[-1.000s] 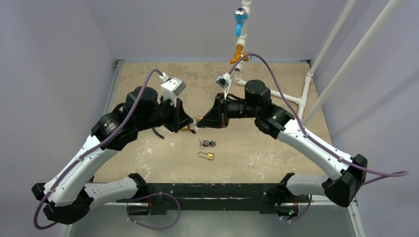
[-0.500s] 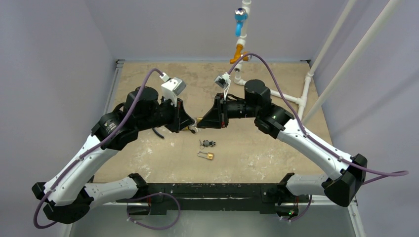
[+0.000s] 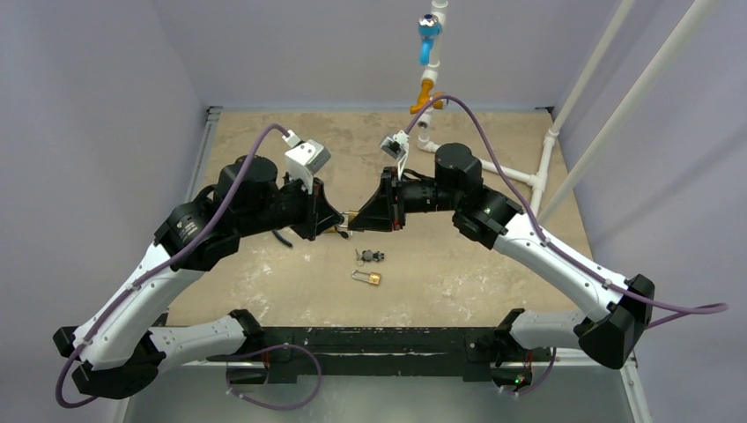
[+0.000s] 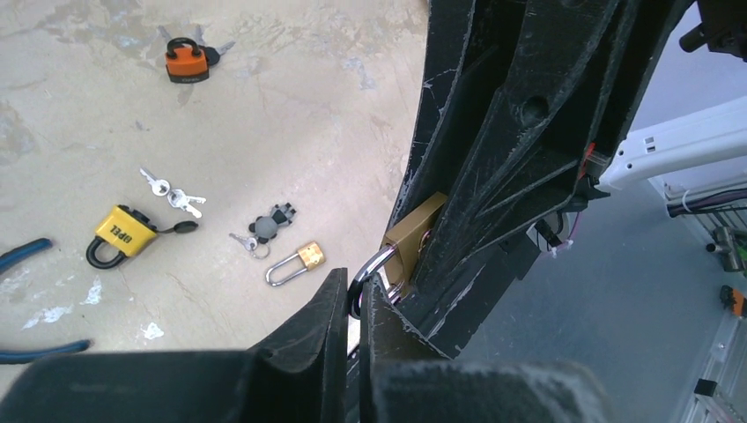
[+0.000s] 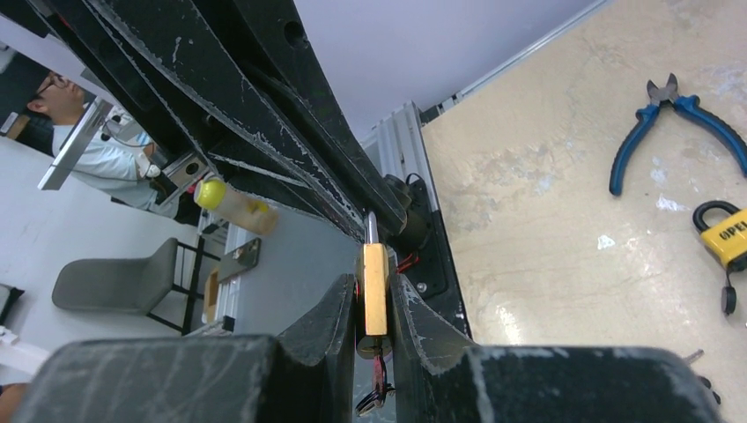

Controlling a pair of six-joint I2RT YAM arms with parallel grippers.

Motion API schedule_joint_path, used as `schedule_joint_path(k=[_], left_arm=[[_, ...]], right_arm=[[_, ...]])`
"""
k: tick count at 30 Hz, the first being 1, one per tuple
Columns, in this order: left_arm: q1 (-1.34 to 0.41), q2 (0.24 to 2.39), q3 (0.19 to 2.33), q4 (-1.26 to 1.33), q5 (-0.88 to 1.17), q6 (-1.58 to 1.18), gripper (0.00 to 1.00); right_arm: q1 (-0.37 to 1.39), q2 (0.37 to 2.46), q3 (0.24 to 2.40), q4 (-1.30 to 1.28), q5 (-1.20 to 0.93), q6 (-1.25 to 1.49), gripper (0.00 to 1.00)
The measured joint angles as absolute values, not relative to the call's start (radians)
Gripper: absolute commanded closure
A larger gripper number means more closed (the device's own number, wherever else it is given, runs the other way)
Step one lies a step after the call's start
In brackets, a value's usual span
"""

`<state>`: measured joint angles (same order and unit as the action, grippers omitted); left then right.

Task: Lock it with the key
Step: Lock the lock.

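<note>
A brass padlock (image 4: 410, 240) hangs in the air between my two grippers, above the table. My left gripper (image 4: 353, 288) is shut on its steel shackle (image 4: 371, 264). My right gripper (image 5: 375, 295) is shut on the brass body (image 5: 375, 284), one finger on each flat side. A key (image 5: 377, 366) with a ring sticks out of the bottom of the body. In the top view the left gripper (image 3: 337, 224) and right gripper (image 3: 358, 218) meet tip to tip at the table's middle, and the lock is mostly hidden there.
A small brass padlock with a long shackle (image 3: 367, 278) and a grey key bunch (image 3: 370, 256) lie on the table (image 3: 458, 264) just below the grippers. A yellow padlock (image 4: 118, 234), loose keys (image 4: 173, 194), an orange padlock (image 4: 186, 62) and blue pliers (image 5: 674, 115) lie farther off.
The left arm has shifted slightly, and both grippers with the padlock have barely moved. Both grips are unchanged.
</note>
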<state>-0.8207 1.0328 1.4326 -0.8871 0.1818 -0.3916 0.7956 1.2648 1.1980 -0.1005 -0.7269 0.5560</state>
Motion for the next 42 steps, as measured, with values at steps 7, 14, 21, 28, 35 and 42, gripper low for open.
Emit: schedule_joint_path(k=[7,14,21,28,35,42], left_arm=[[-0.827,0.993,1.438,-0.876,0.168,-0.374,1.00],[-0.816,0.977,1.438,-0.818,0.231,-0.383,1.00],[-0.728,0.961,1.414,-0.731,0.380,-0.416,1.00],[-0.707,0.921,1.411,-0.703,0.430,-0.427,1.00],[-0.693,0.918,1.411,-0.697,0.466,-0.427,1.00],[-0.682,0.918,1.409,-0.696,0.496,-0.429,1.00]], right_arm=[[0.797,1.248,1.172,0.011,-0.760,0.566,1.00],[0.769,1.227,1.121,0.130,-0.767,0.587,0.37],[0.660,1.155,0.992,0.262,-0.754,0.623,0.12],[0.569,1.086,0.890,0.436,-0.812,0.701,0.16],[0.566,1.076,0.859,0.626,-0.894,0.796,0.30],[0.567,1.079,0.859,0.721,-0.941,0.853,0.38]])
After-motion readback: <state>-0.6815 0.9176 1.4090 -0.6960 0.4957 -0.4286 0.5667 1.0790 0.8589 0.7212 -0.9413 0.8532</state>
